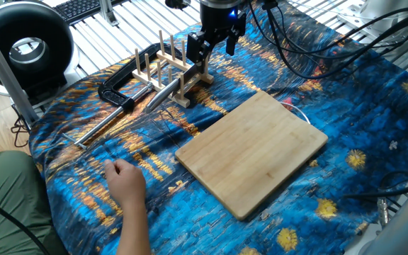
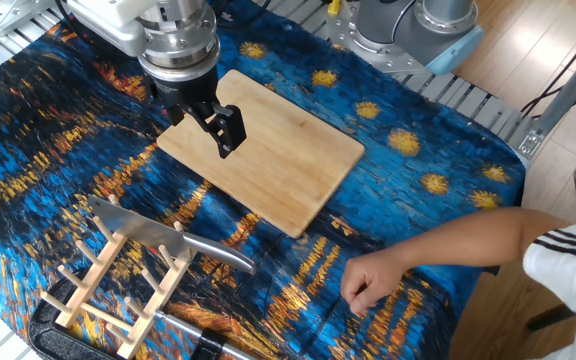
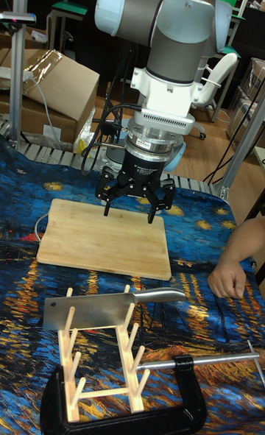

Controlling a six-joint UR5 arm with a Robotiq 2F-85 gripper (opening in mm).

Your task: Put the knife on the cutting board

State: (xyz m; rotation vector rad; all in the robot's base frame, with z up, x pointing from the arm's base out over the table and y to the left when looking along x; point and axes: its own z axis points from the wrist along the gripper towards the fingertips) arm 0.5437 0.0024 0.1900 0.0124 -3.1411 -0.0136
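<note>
The knife (image 3: 82,310) is an all-silver cleaver that lies across the pegs of a wooden rack, blade on edge, with its handle (image 2: 218,256) sticking out past the rack. The one fixed view shows mainly its handle (image 1: 163,94). The cutting board (image 1: 253,152) (image 2: 283,150) (image 3: 103,240) lies flat on the blue cloth with nothing on it. My gripper (image 3: 130,210) (image 2: 206,122) (image 1: 213,47) hangs open and holds nothing, raised above the cloth between the board and the rack, apart from the knife.
The wooden peg rack (image 3: 103,365) (image 1: 167,65) bears the knife. A black clamp (image 1: 122,91) (image 3: 125,402) with a long metal rod lies beside the rack. A person's hand (image 1: 126,183) (image 2: 373,282) (image 3: 230,273) rests on the cloth near the table's edge. Cables (image 1: 296,57) trail behind the arm.
</note>
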